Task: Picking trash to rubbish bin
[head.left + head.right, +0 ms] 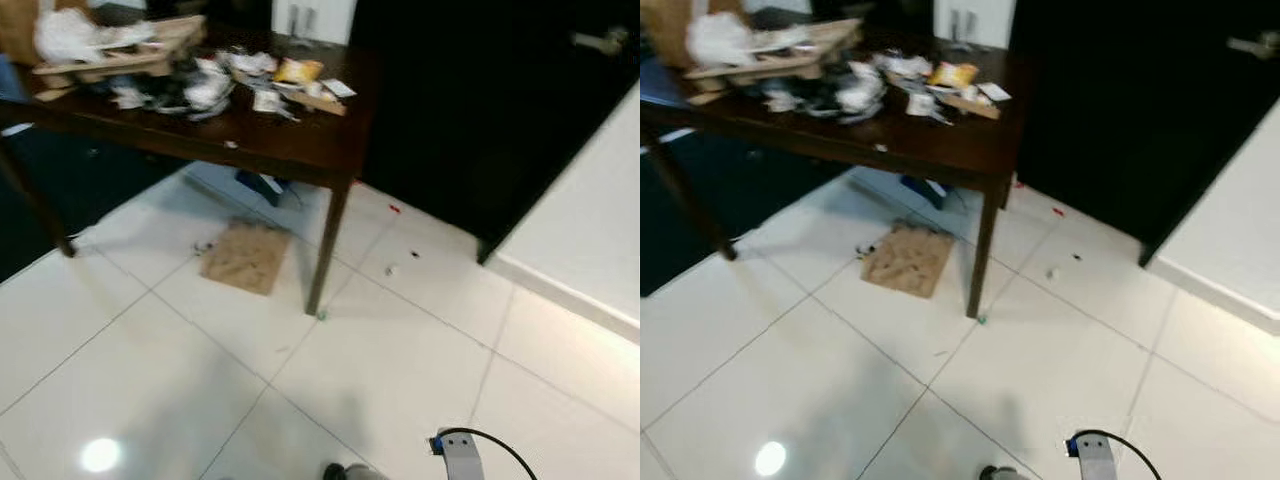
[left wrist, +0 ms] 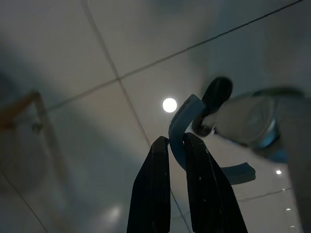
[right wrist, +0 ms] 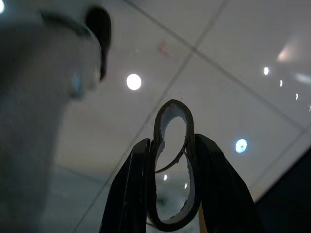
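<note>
A dark wooden counter (image 1: 300, 140) stands on a white tiled floor (image 1: 150, 380), its top heaped with trash (image 1: 205, 85): crumpled wrappers, papers, a yellow packet (image 1: 298, 70) and wooden boards (image 1: 120, 60). A flat piece of cardboard (image 1: 245, 255) lies on the floor under the counter, beside its leg, with small scraps (image 1: 391, 270) scattered nearby. The right claw (image 3: 170, 150) is closed on a bent loop of dark strip with a pale inner face (image 3: 171, 141). The left claw (image 2: 172, 145) has its fingers nearly together, gripping a curved blue-grey strip, above the tiles.
</note>
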Available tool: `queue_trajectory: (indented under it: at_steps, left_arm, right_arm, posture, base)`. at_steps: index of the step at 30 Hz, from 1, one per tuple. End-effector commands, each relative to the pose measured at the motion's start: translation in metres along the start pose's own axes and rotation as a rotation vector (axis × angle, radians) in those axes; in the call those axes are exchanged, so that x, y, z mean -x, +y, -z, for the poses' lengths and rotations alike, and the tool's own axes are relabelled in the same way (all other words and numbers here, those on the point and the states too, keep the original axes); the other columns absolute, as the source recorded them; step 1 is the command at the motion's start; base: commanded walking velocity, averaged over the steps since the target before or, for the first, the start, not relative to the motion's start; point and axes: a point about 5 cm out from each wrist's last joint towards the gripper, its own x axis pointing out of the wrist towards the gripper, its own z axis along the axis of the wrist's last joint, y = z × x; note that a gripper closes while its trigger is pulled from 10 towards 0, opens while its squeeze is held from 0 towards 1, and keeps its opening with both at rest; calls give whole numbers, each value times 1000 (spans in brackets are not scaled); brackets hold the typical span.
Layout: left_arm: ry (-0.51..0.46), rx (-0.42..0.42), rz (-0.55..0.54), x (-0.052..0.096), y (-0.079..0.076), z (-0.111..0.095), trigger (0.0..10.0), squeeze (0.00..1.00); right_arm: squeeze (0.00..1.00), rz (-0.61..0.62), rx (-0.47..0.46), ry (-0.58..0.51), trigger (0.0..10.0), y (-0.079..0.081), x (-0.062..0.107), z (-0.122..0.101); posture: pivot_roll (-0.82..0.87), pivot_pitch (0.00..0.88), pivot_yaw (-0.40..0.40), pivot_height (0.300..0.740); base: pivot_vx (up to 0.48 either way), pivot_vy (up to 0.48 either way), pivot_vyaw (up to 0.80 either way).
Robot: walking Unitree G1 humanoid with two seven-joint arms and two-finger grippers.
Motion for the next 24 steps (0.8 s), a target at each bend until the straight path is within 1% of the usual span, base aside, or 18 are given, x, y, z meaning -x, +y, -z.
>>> queue_trajectory:
  at_steps: [1, 2, 3, 7, 9, 10, 11, 12, 13, 14, 15, 16, 19, 20, 21, 22, 23, 24]
  left_arm:
    - [22, 14, -12, 1, 1, 12, 10000, 0]
    - [16, 19, -17, 0, -3, 14, 10000, 0]
    - [16, 19, -17, 0, -3, 14, 10000, 0]
    - [13, 7, -4, -2, -14, 15, 10000, 0]
    - [14, 3, -2, -3, -16, 16, 10000, 0]
    - [36, -36, 7, -3, -22, 18, 10000, 0]
    - [36, -36, 7, -3, -22, 18, 10000, 0]
    - [45, -55, 11, -4, -24, 19, 10000, 0]
    - [46, -79, 27, -5, -29, 17, 10000, 0]
    - [46, -79, 27, -5, -29, 17, 10000, 0]
    - [31, -116, 55, -8, -40, 9, 10000, 0]
    - [31, -116, 55, -8, -40, 9, 10000, 0]
    - [-3, -159, 109, -11, -58, -4, 10000, 0]
    - [-3, -159, 109, -11, -58, -4, 10000, 0]
    - [-4, -186, 125, -12, -63, -5, 10000, 0]
    - [5, -237, 141, -12, -68, -4, 10000, 0]
    - [5, -237, 141, -12, -68, -4, 10000, 0]
    - [15, -285, 156, -12, -73, -3, 10000, 0]
  right_arm:
    - [0, -8, 20, 15, 10000, 1, 0, 2]
    - [0, -10, 58, 18, 10000, 0, 0, 0]
    - [0, -10, 58, 18, 10000, 0, 0, 0]
    - [0, 2, 99, 4, 10000, -7, 0, -10]
    - [0, 4, 103, 1, 10000, -9, 0, -12]
    - [0, 30, 53, -18, 10000, -14, 1, -19]
    - [0, 30, 53, -18, 10000, -14, 1, -19]
    - [0, 40, 32, -25, 10000, -15, 1, -21]
    - [0, 44, 1, -35, 10000, -17, 1, -25]
    - [0, 44, 1, -35, 10000, -17, 1, -25]
    - [0, 45, -9, -44, 10000, -18, 1, -28]
    - [0, 45, -9, -44, 10000, -18, 1, -28]
    - [0, 59, -7, -38, 10000, -23, 2, -27]
    - [0, 59, -7, -38, 10000, -23, 2, -27]
    - [0, 65, -16, -37, 10000, -25, 2, -26]
    - [0, 67, -25, -35, 10000, -25, 2, -24]
    - [0, 67, -25, -35, 10000, -25, 2, -24]
    - [0, 76, -67, -55, 10000, -27, 2, -25]
  posture:
    - [188, 145, -76, 740]
    - [205, 153, -91, 740]
    - [205, 153, -91, 740]
    - [191, 141, -85, 740]
    - [188, 138, -84, 740]
    - [167, 117, -78, 740]
    - [167, 117, -78, 740]
    - [167, 117, -78, 740]
    - [152, 117, -88, 740]
    - [152, 117, -88, 740]
    - [155, 114, -88, 740]
    - [155, 114, -88, 740]
    - [133, 103, -81, 740]
    - [133, 103, -81, 740]
    - [115, 116, -76, 740]
    - [106, 108, -73, 740]
    - [106, 108, -73, 740]
    - [94, 101, -64, 740]
  base:
    - [0, 0, -788]
    - [0, 0, -788]
    - [0, 0, -788]
    - [0, 0, -788]
    - [0, 0, -788]
    - [0, 0, -788]
    - [0, 0, -788]
    - [0, 0, -788]
    - [0, 0, -788]
    - [0, 0, -788]
    - [0, 0, -788]
    - [0, 0, -788]
    - [0, 0, -788]
    - [0, 0, -788]
    - [0, 0, -788]
    - [0, 0, -788]
    - [0, 0, -788]
    - [0, 0, -788]
